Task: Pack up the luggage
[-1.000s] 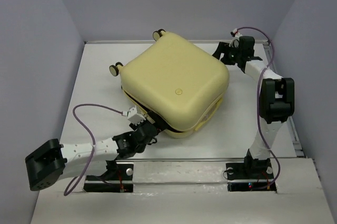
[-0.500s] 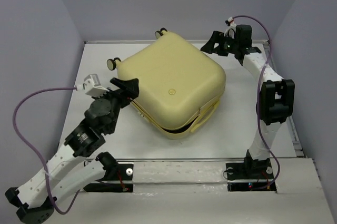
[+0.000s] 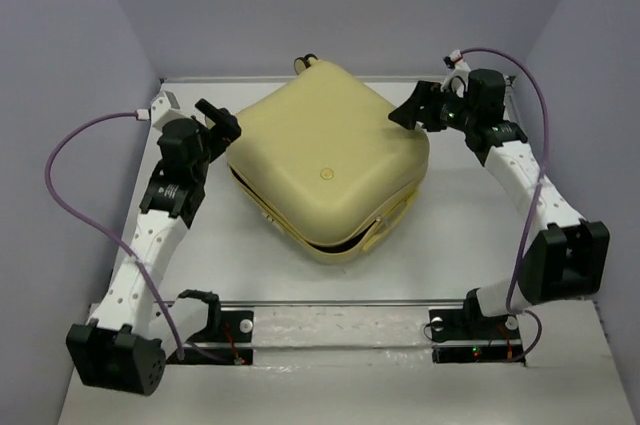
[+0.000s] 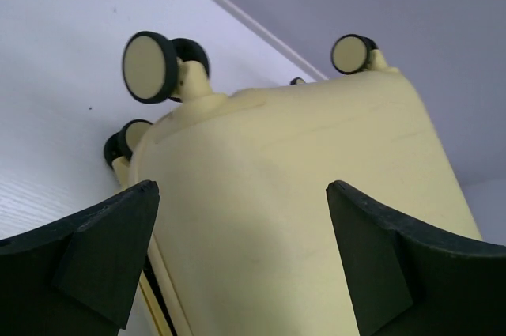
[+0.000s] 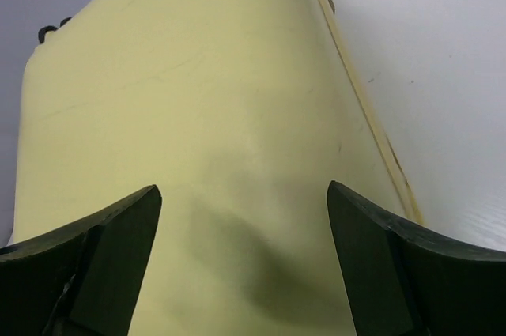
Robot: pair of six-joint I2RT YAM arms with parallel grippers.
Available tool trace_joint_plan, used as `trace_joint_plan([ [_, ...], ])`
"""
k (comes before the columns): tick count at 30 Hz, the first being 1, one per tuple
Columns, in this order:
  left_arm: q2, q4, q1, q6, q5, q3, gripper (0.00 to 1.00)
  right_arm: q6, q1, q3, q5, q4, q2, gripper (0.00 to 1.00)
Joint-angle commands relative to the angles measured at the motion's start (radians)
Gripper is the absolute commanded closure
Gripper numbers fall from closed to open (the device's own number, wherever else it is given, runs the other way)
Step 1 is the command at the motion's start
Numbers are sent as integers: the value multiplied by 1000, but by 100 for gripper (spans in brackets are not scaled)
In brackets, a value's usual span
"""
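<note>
Closing stage, by judgement: pale yellow suitcase (image 3: 325, 170) lies mid-counter (image 3: 190, 245), lid nearly shut, seam gap at near corner. Left fingers (image 4: 103, 257) wide open, empty, beside wheels (image 4: 150, 67). Right fingers (image 5: 103, 249) wide open, empty, above far-right corner. Next: press lid down evenly.

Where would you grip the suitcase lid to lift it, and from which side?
Probably the lip of the suitcase lid at its near corner, coming from the near side. A dark gap parts the halves there, so one finger could slip under. Elsewhere the shell is broad, smooth and rounded, likely too wide for the jaws.
</note>
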Motion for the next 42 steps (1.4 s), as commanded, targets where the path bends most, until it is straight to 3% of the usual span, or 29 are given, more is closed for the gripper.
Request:
trace_joint_plan([
  [1, 96, 111, 256, -22, 367, 6, 1, 23, 7, -217, 84, 78, -208, 8],
  [3, 145, 180, 347, -45, 436, -12, 1, 29, 7, -272, 33, 112, -268, 8],
  [6, 279, 230, 391, -72, 534, 35, 1, 32, 31, -363, 26, 138, -340, 8],
  [14, 506, 395, 392, -175, 643, 62, 1, 3, 91, -446, 19, 152, -383, 8],
  [24, 630, 604, 392, -334, 696, 63, 2, 1, 130, -489, 49, 176, -385, 8],
  [27, 650, 731, 391, -411, 711, 34, 24, 3, 130, -498, 49, 178, -389, 8],
  [29, 638, 795, 392, -436, 705, 26, 57, 5, 130, -506, 49, 176, -405, 7],
  [30, 632, 803, 392, -436, 700, 29, 82, 6, 130, -515, 49, 176, -412, 7],
  [31, 623, 803, 391, -436, 694, 34, 90, 11, 130, -519, 52, 176, -429, 7],
  [32, 614, 802, 391, -436, 691, 40, 94, 17, 130, -527, 52, 176, -429, 7],
  [36, 541, 779, 391, -442, 688, 92, 94, 52, 139, -576, 63, 185, -509, 6],
  [42, 456, 659, 388, -422, 709, 282, 94, 92, 218, -633, 104, 193, -610, 6],
])
